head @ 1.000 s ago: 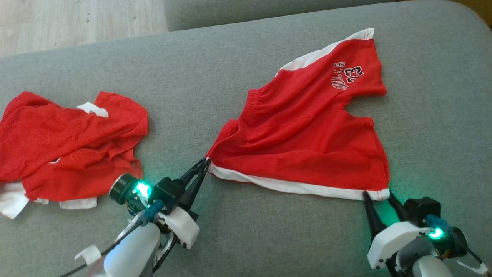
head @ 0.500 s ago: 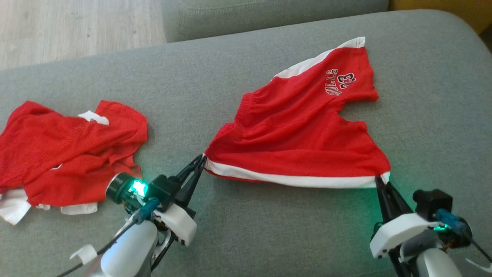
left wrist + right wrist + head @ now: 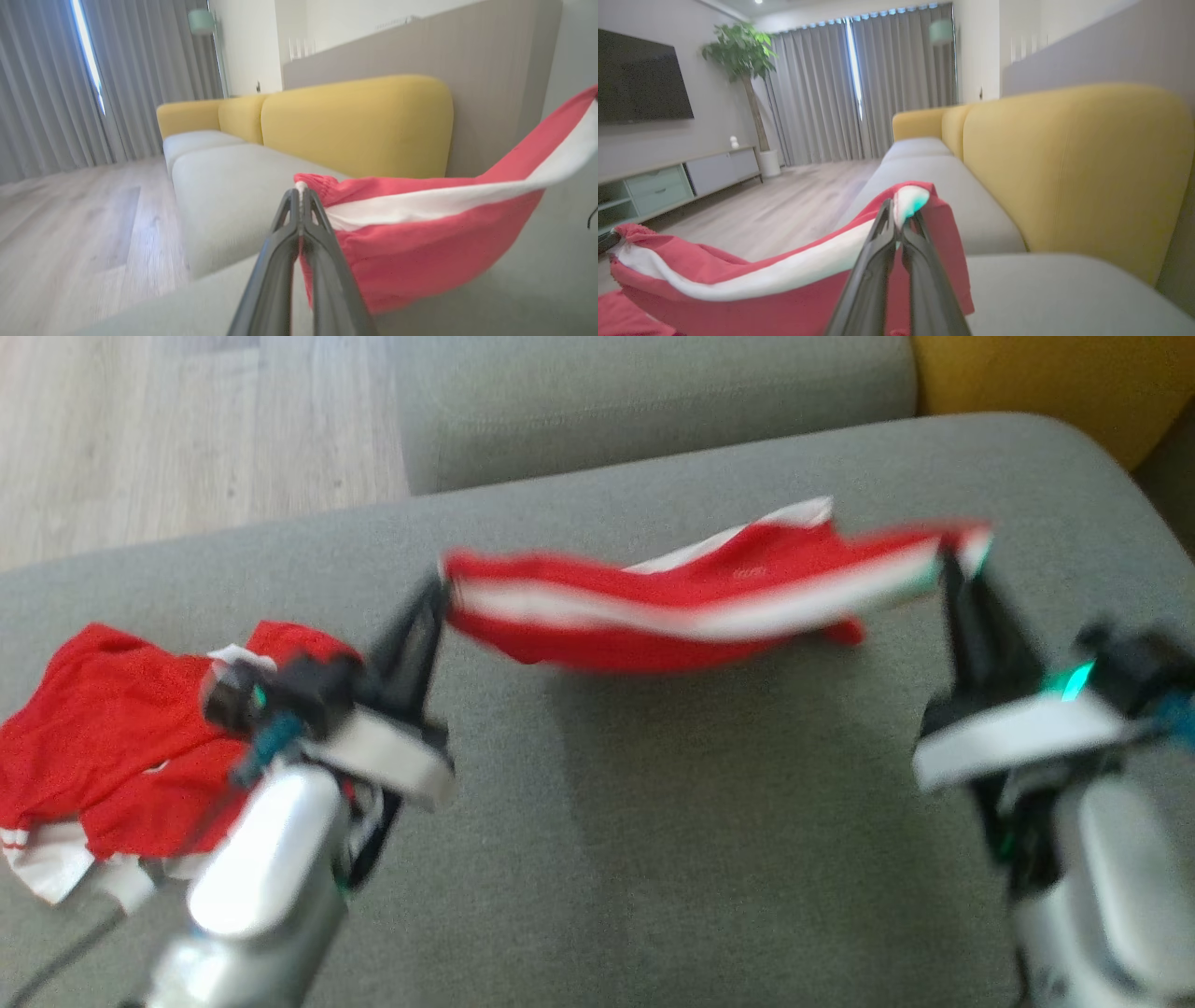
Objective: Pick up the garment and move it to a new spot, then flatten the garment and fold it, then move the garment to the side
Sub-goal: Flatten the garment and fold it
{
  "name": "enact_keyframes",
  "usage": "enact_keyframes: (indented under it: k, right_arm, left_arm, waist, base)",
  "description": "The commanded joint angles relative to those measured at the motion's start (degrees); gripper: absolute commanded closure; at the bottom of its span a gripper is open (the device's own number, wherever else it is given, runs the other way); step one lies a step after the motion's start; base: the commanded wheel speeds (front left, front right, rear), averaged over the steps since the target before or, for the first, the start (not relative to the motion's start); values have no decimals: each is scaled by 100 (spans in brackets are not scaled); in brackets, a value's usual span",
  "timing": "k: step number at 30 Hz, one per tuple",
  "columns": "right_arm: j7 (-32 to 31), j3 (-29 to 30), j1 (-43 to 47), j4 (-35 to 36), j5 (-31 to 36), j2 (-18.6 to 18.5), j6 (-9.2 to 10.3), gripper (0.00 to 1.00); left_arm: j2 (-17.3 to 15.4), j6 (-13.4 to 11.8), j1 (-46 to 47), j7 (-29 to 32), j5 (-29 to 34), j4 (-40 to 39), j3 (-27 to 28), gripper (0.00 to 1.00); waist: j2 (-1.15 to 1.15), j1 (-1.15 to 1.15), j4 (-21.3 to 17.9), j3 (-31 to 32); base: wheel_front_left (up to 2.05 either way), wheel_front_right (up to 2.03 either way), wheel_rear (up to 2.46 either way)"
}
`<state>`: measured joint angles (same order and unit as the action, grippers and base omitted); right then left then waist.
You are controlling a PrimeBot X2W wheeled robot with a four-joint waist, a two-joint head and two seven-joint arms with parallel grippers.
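The garment [image 3: 672,607] is a pair of red shorts with a white side stripe. It hangs stretched between my two grippers above the grey seat [image 3: 653,859], sagging in the middle and blurred by motion. My left gripper [image 3: 439,588] is shut on its left corner and my right gripper [image 3: 952,555] is shut on its right corner. In the left wrist view the fingertips [image 3: 299,191] pinch the waistband end of the shorts [image 3: 420,233]. In the right wrist view the closed tips [image 3: 899,205] clamp a white-edged corner of the cloth [image 3: 761,289].
A second red and white garment [image 3: 112,747] lies crumpled on the seat at the left, partly behind my left forearm. A further grey cushion [image 3: 653,401] lies beyond, a yellow backrest [image 3: 1027,383] at the far right, and wooden floor [image 3: 187,429] at the upper left.
My right gripper has shut on the shorts' right corner. Both grippers have lifted the shorts off the seat and carried them away from me. The head camera has tilted too.
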<state>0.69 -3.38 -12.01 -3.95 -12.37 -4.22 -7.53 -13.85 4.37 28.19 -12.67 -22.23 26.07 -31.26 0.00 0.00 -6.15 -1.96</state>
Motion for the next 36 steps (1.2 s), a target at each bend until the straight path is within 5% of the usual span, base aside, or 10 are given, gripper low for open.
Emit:
enact_keyframes:
  k: [1, 10, 24, 30, 36]
  right_arm:
    - [-49, -136, -528, 313, -85, -166, 4, 100]
    - [-170, -234, -2013, 392, -476, -440, 4, 100]
    - [-941, 210, -1506, 1200, -78, -110, 4, 100]
    - [-1528, 247, -2237, 1018, 158, -179, 4, 100]
    - [-1072, 29, -4150, -729, 363, -603, 4, 100]
  left_arm:
    - [-177, -92, 542, 26, -79, -338, 353, 100]
    - [-96, -630, 1192, 225, -438, -1402, 1013, 100]
    - [-368, -1187, 511, 995, -444, -3328, 1042, 100]
    - [-604, -913, 1334, 1651, -459, -2930, 953, 100]
    - [-639, -335, 3068, 1653, -433, -1230, 984, 100]
  waist:
    - [0, 0, -26, 107]
    - [0, 0, 33, 354]
    - [0, 0, 234, 260]
    - [0, 0, 228, -691]
    - [0, 0, 117, -1695]
  base:
    - [0, 0, 0]
    - [0, 0, 0]
    - [0, 0, 0]
    - [0, 0, 0]
    - [0, 0, 0]
